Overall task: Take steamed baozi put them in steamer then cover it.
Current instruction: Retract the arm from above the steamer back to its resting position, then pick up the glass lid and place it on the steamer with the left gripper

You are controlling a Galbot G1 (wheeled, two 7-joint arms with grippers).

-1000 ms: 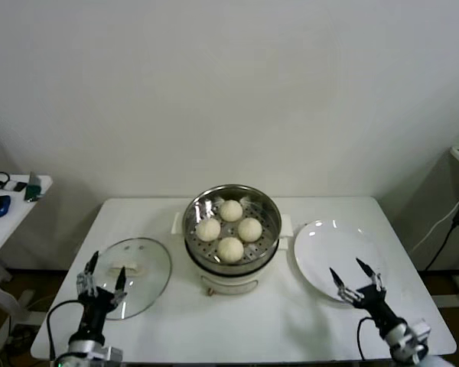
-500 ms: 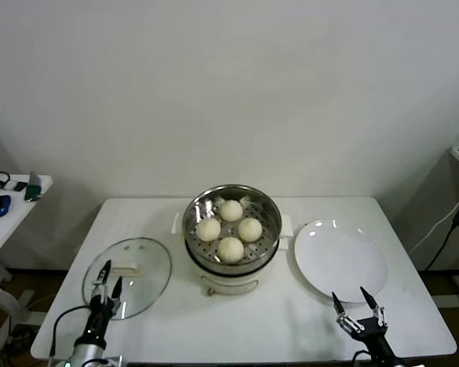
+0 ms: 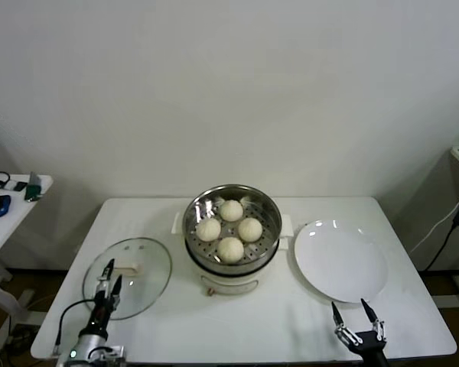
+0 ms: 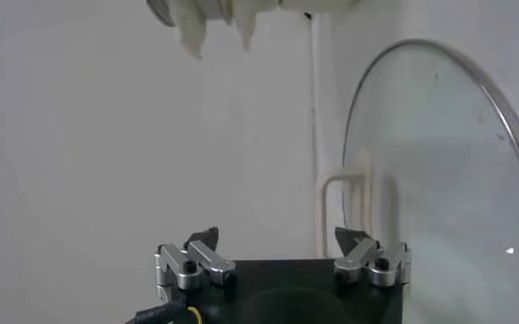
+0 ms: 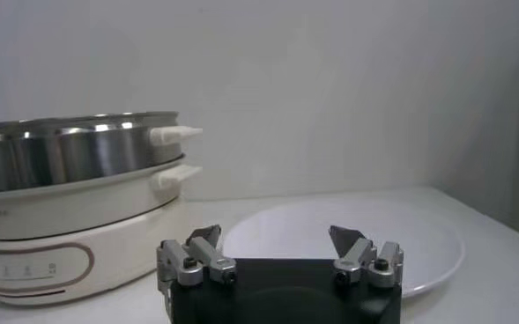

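The steamer (image 3: pixel 231 264), a shiny steel pot on a white base, stands mid-table with several cream-white baozi (image 3: pixel 230 248) on its perforated tray. It also shows in the right wrist view (image 5: pixel 74 158). The cover (image 3: pixel 141 267), a clear glass lid with a cream bar handle (image 3: pixel 126 269), lies flat on the table left of the steamer. My left gripper (image 3: pixel 112 275) hovers open over the lid near its handle, empty. The left wrist view shows that gripper (image 4: pixel 277 236) and, beyond it, the lid (image 4: pixel 435 158) and its handle (image 4: pixel 347 202). My right gripper (image 3: pixel 349 306) is open and empty at the front right (image 5: pixel 277 233).
A flat white plate (image 3: pixel 340 260) lies right of the steamer, just beyond my right gripper, and shows bare in the right wrist view (image 5: pixel 365 229). A side table (image 3: pixel 8 206) with small items stands far left. The white table's front edge is close to both grippers.
My right gripper has drawn back off the plate toward the table's front edge. The left gripper has turned and shifted slightly right over the lid near its handle. Both stayed open.
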